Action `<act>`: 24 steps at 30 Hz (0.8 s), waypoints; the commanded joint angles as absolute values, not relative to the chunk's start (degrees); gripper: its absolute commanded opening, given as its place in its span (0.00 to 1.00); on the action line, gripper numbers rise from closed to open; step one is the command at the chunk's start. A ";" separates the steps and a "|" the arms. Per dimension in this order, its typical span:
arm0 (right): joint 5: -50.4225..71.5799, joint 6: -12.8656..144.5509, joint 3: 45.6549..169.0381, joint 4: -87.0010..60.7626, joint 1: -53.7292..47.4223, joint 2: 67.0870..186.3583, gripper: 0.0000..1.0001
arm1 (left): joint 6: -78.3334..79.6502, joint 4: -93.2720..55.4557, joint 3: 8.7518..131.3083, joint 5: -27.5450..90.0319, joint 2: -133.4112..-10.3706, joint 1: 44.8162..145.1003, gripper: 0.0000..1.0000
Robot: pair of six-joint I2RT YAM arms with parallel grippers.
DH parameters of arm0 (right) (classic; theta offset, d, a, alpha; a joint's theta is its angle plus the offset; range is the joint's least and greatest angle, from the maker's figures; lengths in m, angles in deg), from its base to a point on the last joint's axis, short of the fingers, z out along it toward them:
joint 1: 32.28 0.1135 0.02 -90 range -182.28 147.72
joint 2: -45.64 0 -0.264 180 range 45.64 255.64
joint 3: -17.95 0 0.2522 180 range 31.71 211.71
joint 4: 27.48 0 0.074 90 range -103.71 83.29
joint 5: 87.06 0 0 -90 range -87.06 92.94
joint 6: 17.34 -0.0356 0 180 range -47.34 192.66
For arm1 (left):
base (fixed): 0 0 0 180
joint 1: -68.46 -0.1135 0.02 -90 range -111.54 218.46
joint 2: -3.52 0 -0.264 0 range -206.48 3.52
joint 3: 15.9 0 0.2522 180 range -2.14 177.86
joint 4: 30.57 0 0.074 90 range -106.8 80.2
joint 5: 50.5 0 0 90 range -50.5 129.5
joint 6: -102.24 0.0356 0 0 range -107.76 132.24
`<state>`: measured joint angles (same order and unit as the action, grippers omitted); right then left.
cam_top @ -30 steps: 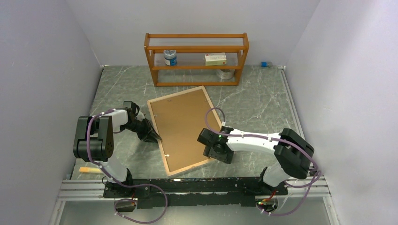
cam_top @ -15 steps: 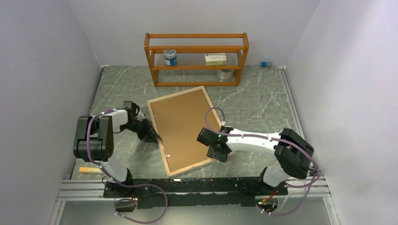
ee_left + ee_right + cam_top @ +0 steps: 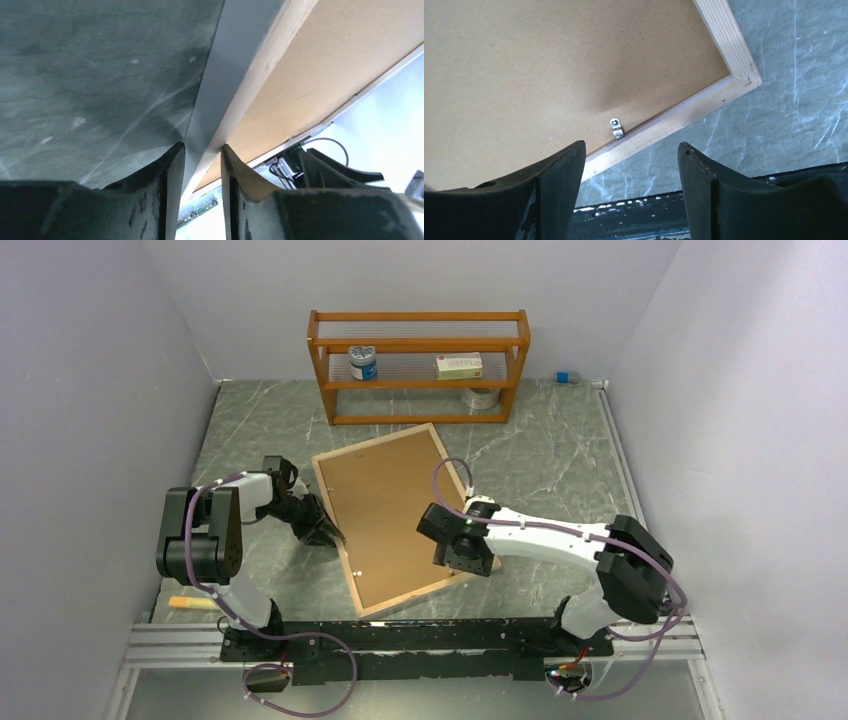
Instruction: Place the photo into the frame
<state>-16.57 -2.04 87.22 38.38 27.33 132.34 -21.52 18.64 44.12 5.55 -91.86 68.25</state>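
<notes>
From above, the large thin rectangular picture frame (image 3: 375, 441), silver-white in front and light wood behind, is seen lying back-up on the grey-green marbled worktop (image 3: 560, 470), its flat brown backing board (image 3: 385, 510) in place. Against a second ago, the white right arm (image 3: 545, 535) is raised and drawn slightly back from the near right corner, while the black left fingers (image 3: 322, 527) are kept at the left long rim. In the left wrist view, that rim is pinched between narrowly set fingers. In the right wrist view, the right fingers (image 3: 559, 175) are held wide and empty above a small metal turn clip (image 3: 616, 127), judged the next thing to be released before a photo, nowhere seen, can be inserted.
</notes>
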 commanded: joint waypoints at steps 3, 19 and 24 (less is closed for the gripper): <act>-19.77 5.86 90.47 36.73 25.36 125.31 0.72 | -20.93 20.93 47.83 9.27 -87.37 68.11 0.50; -9.36 34.28 101.33 18.50 -0.59 139.97 0.82 | -11.31 13.63 73.80 18.89 -99.80 67.09 0.77; -3.07 38.95 100.81 12.67 -4.46 144.86 0.84 | -4.62 8.40 80.62 18.71 -108.57 67.07 0.76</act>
<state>-8.33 32.84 99.65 18.21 -2.59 142.85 -11.77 13.41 76.01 17.90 -104.16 67.16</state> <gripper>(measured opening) 0.830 0.768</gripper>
